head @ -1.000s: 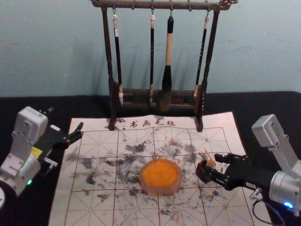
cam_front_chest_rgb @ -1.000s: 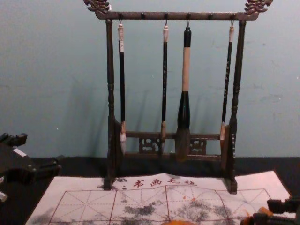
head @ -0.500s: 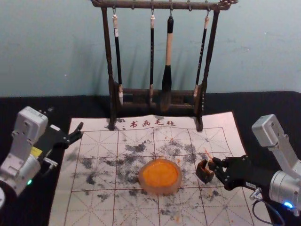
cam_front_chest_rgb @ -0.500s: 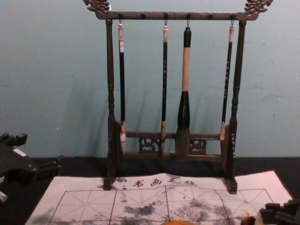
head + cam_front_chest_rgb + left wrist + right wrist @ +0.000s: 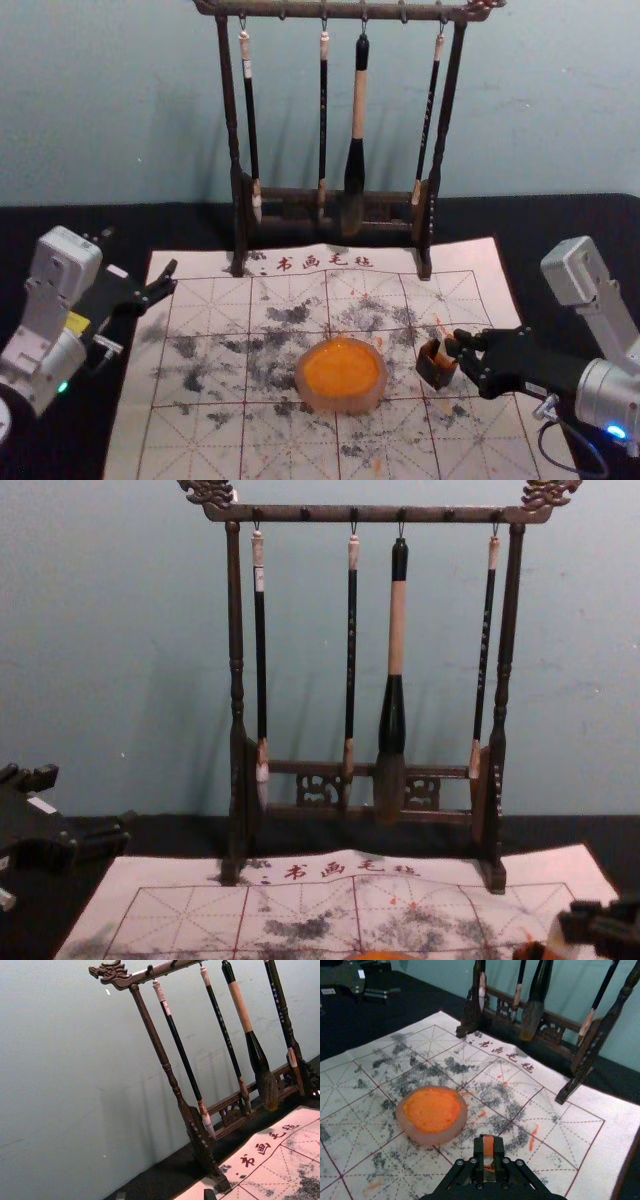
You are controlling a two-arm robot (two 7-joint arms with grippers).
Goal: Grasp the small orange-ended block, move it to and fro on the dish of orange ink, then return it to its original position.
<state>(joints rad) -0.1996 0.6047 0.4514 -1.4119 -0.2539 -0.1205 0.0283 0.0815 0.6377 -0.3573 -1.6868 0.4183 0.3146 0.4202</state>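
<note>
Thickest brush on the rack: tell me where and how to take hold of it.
Probably best at the pale handle section, from the front, closing across its width: the brush hangs upright, slim there with gaps either side, and swells lower down toward the bristles.

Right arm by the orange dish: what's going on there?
The right gripper has its fingers closed on the small orange-ended block, right at the small dark holder; can't tell if the block is clear of it. The dish of orange ink sits beside the holder, on the mat, with the block not over it. Left gripper is parked open off to the left.
</note>
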